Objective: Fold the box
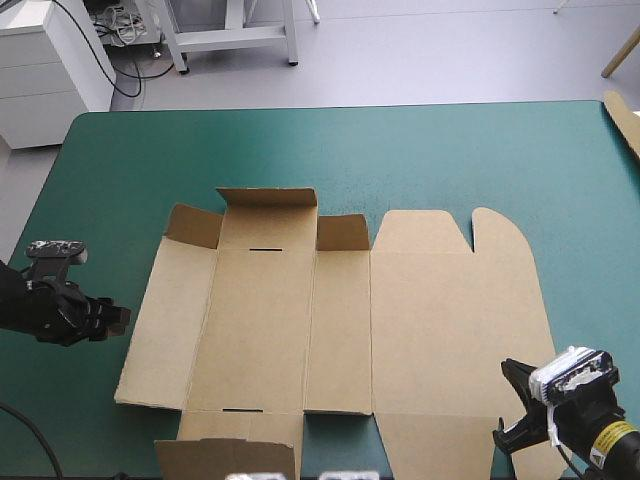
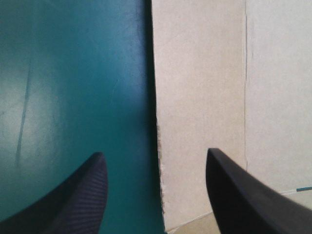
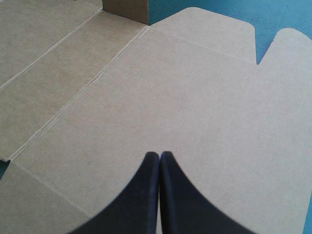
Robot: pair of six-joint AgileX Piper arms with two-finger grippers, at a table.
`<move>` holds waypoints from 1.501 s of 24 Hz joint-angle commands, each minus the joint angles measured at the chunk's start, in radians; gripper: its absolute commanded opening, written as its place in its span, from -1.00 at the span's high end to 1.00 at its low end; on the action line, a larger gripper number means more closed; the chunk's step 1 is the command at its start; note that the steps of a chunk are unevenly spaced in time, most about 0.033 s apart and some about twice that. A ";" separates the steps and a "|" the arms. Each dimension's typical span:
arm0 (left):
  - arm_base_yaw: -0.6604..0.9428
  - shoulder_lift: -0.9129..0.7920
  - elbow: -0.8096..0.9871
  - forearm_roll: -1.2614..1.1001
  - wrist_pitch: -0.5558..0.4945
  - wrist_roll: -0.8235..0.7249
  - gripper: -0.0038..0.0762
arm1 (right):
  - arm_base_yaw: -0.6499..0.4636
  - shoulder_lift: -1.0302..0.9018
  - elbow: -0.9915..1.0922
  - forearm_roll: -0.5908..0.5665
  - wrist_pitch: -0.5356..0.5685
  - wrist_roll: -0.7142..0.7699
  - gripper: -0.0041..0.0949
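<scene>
Brown board takes up the middle of the teal-green cover [image 1: 130,170] in the high view. The box [image 1: 300,330] is a cut sheet lying nearly flat, with its far flaps [image 1: 267,200] and a near flap raised and the lid panel [image 1: 450,300] spread to the right. The left gripper [image 1: 120,318] sits low just beside the sheet's left edge, and the right gripper [image 1: 512,405] is at the near right corner. One arm on each side probably means the side walls are to be raised first. A strip of spare board [image 1: 625,125] lies at the far right edge.

From the left wrist, the black fingers are spread wide with the box's left edge running between and ahead of them. Bare cover lies on one side of that edge and board on the other. This looks like a line-up for sliding onto that edge and lifting the wall.

From the right wrist, the fingers are pressed together into one point over the lid panel and pinch nothing. I judge this is a tip ready to pin the sheet down, though I cannot tell whether it touches the board.
</scene>
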 commanded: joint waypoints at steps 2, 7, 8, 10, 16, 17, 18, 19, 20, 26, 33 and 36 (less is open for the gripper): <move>0.002 -0.015 -0.022 -0.041 0.031 0.014 -0.15 | -0.003 0.011 -0.025 -0.013 -0.073 -0.006 0.96; 0.002 -0.015 -0.017 -0.145 0.015 0.047 -0.15 | -0.003 0.011 -0.025 -0.013 -0.073 -0.006 0.96; 0.002 -0.015 -0.017 -0.152 -0.023 0.063 -0.15 | -0.003 0.011 -0.025 -0.013 -0.073 -0.006 0.96; 0.002 -0.013 -0.017 -0.156 -0.056 0.090 -0.15 | -0.003 0.011 -0.025 -0.011 -0.073 -0.006 0.96; 0.002 0.124 -0.017 -0.160 0.031 0.195 -0.15 | -0.003 0.011 -0.025 -0.011 -0.073 -0.006 0.96; 0.002 0.171 -0.017 -0.160 0.042 0.195 -0.15 | -0.003 0.011 -0.025 -0.011 -0.073 -0.006 0.96; 0.005 0.199 -0.017 -0.160 0.042 0.195 -0.15 | -0.003 0.011 -0.025 -0.011 -0.073 -0.006 0.96; 0.009 0.232 -0.017 -0.161 0.042 0.195 -0.15 | -0.003 0.011 -0.025 -0.011 -0.073 -0.006 0.96; 0.009 0.252 -0.017 -0.161 0.044 0.195 -0.15 | -0.003 0.011 -0.025 -0.011 -0.073 -0.006 0.96; 0.009 0.312 -0.017 -0.182 0.044 0.154 -0.15 | -0.003 0.011 -0.025 -0.011 -0.073 -0.006 0.96; -0.007 0.312 -0.013 -0.292 0.046 0.144 -0.15 | -0.003 0.011 -0.025 -0.011 -0.073 -0.006 0.96; -0.061 0.312 0.010 -0.282 0.046 0.142 -0.15 | -0.003 0.011 -0.025 -0.011 -0.073 -0.006 0.96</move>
